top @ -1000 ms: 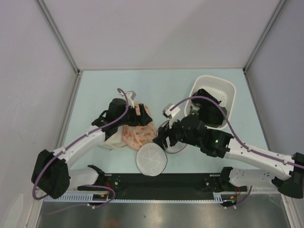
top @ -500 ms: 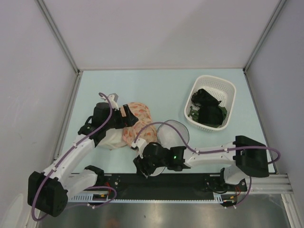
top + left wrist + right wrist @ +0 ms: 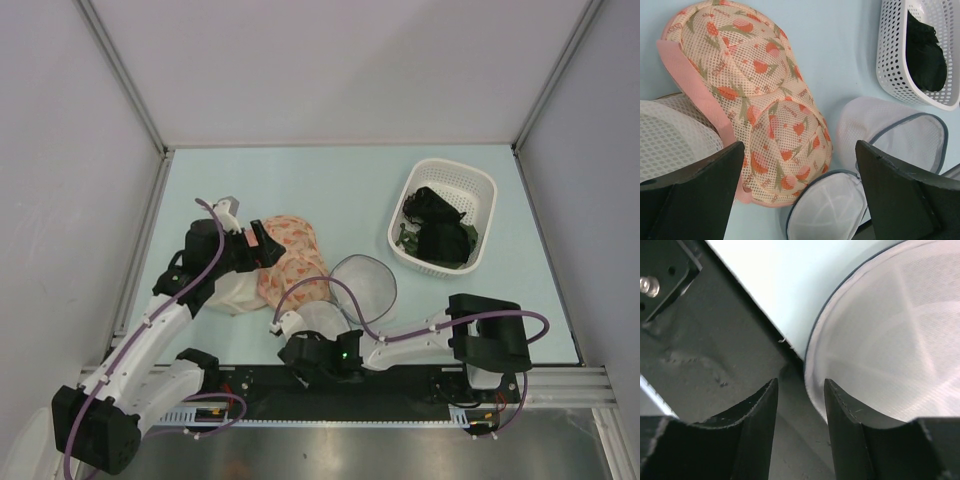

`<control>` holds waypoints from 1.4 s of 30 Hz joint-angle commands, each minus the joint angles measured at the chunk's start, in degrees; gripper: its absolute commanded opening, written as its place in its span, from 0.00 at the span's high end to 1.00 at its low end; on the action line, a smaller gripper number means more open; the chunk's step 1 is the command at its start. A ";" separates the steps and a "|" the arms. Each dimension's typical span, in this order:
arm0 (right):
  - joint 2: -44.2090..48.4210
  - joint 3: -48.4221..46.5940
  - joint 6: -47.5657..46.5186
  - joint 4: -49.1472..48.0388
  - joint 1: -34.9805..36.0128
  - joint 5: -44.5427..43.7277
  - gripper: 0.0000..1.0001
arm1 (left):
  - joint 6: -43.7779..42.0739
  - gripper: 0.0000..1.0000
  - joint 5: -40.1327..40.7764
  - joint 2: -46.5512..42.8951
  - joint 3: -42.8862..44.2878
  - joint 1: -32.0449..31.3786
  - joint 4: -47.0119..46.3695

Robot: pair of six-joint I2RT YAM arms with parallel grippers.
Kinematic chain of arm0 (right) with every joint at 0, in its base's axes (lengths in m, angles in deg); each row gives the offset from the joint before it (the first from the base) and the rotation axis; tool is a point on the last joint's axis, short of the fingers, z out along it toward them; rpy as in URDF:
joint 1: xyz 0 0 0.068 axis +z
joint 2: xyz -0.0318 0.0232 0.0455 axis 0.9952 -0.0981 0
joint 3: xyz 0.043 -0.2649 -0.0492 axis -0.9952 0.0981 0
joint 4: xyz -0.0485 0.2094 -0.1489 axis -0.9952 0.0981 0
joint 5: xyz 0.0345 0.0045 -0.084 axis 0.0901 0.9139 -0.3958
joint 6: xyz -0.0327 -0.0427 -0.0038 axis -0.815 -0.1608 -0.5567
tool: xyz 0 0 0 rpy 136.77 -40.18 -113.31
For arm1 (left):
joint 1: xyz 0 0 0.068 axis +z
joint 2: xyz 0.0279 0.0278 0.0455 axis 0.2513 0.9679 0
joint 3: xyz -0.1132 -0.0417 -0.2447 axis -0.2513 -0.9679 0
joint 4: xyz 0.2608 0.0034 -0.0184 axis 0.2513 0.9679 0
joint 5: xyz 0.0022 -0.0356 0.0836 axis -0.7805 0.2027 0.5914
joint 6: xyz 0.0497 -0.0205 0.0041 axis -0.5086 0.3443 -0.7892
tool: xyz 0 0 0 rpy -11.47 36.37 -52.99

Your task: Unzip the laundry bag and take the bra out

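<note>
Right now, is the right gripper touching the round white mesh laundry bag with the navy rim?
Cannot tell. In the right wrist view the right gripper overlaps the laundry bag at one finger; neither contact nor gap shows plainly.

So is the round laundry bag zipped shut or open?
Open: the laundry bag lies with its two navy-rimmed halves spread side by side.

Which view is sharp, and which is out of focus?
Left wrist view: sharp, mesh holes of the floral item show clearly. Right wrist view: very close, the laundry bag looks soft and blurred. Top view: even light, faint shadows.
</note>
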 commanded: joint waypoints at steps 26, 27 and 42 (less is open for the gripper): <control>16.23 -6.46 5.53 4.68 -8.17 8.79 1.00 | -1.48 0.02 -3.08 -3.30 0.63 2.37 0.08; 18.60 -4.86 6.14 3.45 -11.32 10.29 1.00 | -1.66 0.02 -3.51 -3.21 0.64 2.37 0.08; 42.87 21.51 15.02 -17.57 -39.91 28.33 1.00 | -3.51 0.06 -3.78 -2.86 1.43 -12.46 -6.50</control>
